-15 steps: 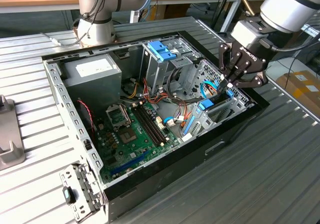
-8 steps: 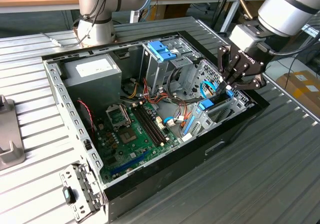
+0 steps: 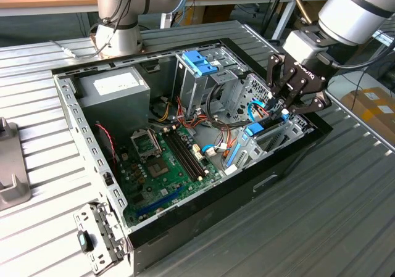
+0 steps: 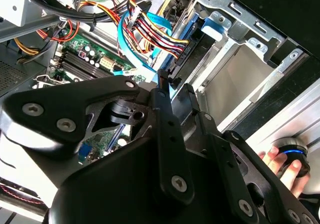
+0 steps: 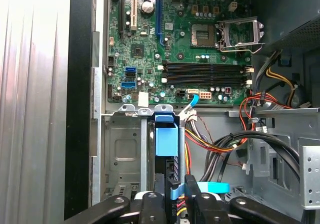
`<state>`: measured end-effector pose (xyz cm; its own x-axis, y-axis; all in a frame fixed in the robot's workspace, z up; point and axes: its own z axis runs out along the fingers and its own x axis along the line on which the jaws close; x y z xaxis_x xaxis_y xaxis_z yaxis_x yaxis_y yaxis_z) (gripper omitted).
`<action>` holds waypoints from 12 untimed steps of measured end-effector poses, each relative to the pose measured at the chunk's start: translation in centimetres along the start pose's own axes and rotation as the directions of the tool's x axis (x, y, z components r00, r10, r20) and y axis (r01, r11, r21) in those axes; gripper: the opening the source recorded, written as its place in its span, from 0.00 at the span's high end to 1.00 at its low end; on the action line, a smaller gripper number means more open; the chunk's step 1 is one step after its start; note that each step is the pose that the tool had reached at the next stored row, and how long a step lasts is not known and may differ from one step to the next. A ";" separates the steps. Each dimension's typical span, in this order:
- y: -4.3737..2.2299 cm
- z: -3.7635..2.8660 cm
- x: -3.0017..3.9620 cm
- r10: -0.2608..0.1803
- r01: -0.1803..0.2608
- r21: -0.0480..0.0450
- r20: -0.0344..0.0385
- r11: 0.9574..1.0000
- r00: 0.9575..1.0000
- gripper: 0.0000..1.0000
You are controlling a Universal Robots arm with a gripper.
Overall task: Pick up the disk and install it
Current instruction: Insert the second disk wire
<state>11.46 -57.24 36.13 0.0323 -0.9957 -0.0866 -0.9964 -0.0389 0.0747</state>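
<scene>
The disk (image 5: 166,139), dark metal in a light-blue carrier, stands in a slot of the metal drive bay (image 3: 271,142) at the exterior view's right end of the open computer case (image 3: 203,209). Its blue end (image 3: 254,129) shows at the top of the bay. My gripper (image 3: 282,107) hangs right over that bay. In the first wrist view my gripper (image 5: 181,194) has its fingers drawn close together on the disk's near end. In the second wrist view my gripper (image 4: 162,82) is still part open there.
Coloured cable bundles (image 5: 225,144) and a blue flat cable (image 4: 130,44) run beside the bay. A tall cage with a blue-handled carrier (image 3: 200,63) stands behind it. The motherboard (image 3: 170,160) and power supply (image 3: 114,86) fill the case. A person's hand (image 4: 280,161) rests on a blue-lit device.
</scene>
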 end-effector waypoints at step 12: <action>0.00 0.03 0.00 0.000 0.000 0.000 0.000 1.000 1.000 0.84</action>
<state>11.46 -57.24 36.10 0.0324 -0.9957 -0.0866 -0.9964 -0.0389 0.0747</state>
